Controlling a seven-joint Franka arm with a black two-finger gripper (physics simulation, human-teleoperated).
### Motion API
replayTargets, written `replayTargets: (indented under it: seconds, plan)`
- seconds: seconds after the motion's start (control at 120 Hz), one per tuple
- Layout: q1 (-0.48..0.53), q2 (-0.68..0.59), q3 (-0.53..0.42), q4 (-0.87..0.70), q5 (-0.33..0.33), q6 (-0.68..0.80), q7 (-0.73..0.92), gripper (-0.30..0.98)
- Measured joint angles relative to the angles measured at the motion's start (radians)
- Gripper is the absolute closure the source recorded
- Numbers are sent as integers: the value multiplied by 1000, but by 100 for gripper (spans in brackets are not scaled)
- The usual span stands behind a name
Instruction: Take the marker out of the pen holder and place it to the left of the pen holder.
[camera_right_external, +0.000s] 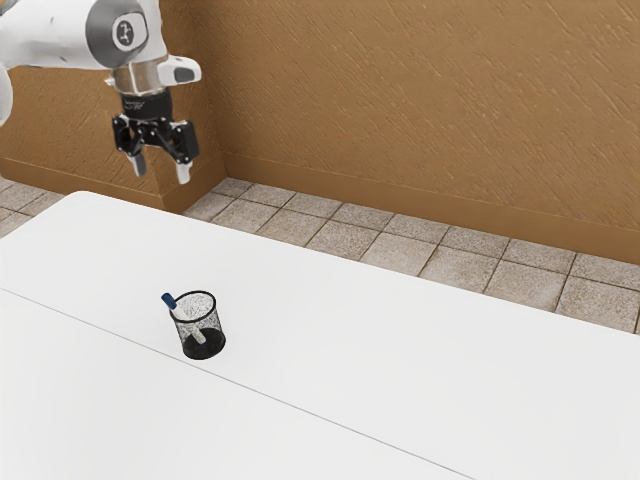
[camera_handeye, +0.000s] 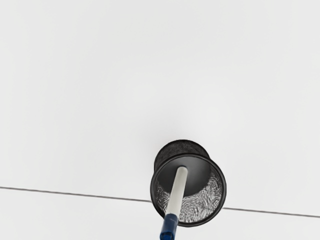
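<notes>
Fingers of the black two-finger gripper (camera_right_external: 161, 172) stand wide apart, nothing between them, raised well clear of the white table (camera_right_external: 420, 360). White-barrelled marker with a dark blue cap (camera_right_external: 169, 300) sits inside the black mesh pen holder (camera_right_external: 212, 321), tilted, capped end out past the rim, lower end down in the cup. Pick-up still to do, by the look of it.

Risks, as judged: a vertical descent meets a slanted barrel; a poorly matched angle could pinch only the cap or slide off it. Fingers set too low could catch the rim. A sideways pull before the lower end clears could tip the holder, likely light. Once laid down, the marker could roll.

Textures: holder wall open mesh, glinting inside; rim a smooth dark ring, base solid and dark. Barrel slender, round, matt-looking; cap glossier. Tabletop smooth, crossed by a thin seam (camera_right_external: 300, 405) running beside the holder.
</notes>
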Motion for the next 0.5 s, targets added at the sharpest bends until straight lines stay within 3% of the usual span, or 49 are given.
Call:
replayTargets:
  seconds: [0.125, 0.317, 0.5]
  plan:
    - [4, 42, 4, -18, -8, 22, -1, 2]
    - [7, 39, 12, -217, -36, 155, -3, 2]
    - [13, 47, 32, -303, -80, 282, 1, 2]
